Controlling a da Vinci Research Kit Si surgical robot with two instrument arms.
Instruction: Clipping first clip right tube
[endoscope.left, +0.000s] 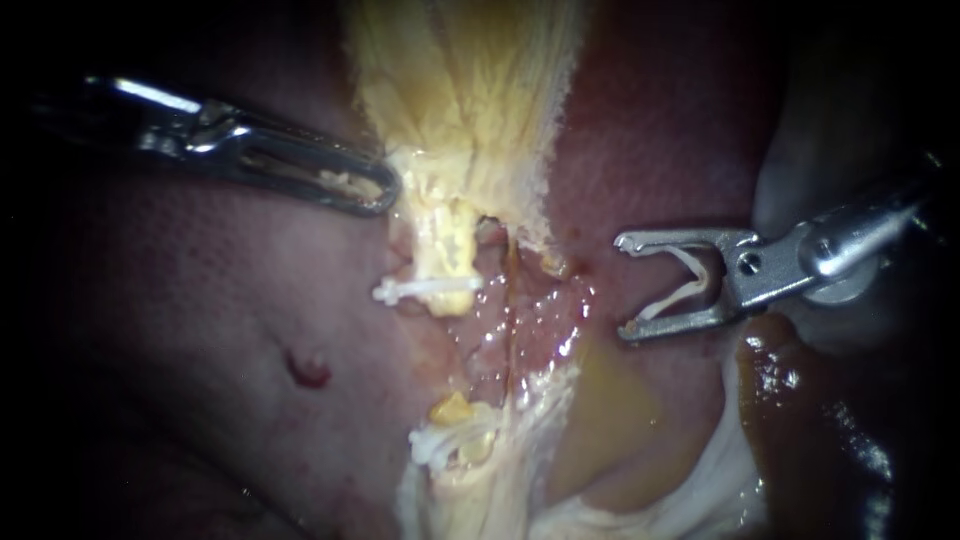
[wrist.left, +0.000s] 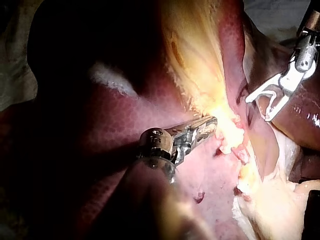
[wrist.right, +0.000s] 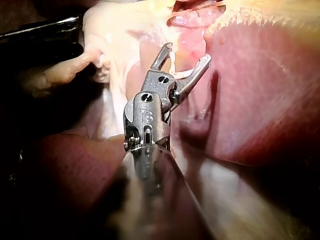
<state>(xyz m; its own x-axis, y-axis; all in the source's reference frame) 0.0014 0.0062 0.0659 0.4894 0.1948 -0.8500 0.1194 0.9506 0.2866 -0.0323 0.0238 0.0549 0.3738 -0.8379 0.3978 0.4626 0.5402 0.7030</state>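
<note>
Endoscope view: my left instrument (endoscope.left: 385, 192) has two slotted steel jaws pressed together on stringy yellow tissue (endoscope.left: 450, 150). Two white clips cross the left tube (endoscope.left: 445, 255): an upper clip (endoscope.left: 425, 290) and a lower clip (endoscope.left: 435, 443). The thin, wet right tube (endoscope.left: 510, 310) is bare. Apart from it, my right instrument (endoscope.left: 622, 286) holds a curved third clip (endoscope.left: 690, 288) between spread jaws.

Between the right instrument (endoscope.left: 622, 287), whose jaws stand wide around a loaded clip (endoscope.left: 683, 290), and the thin right tube (endoscope.left: 511, 295) lies a bare, glistening liver surface (endoscope.left: 565, 320), free to cross. Past that tube stands the left tube (endoscope.left: 445, 245). Above it, the left instrument (endoscope.left: 385, 190) clamps yellowish tissue (endoscope.left: 460, 100), closing that side.
</note>
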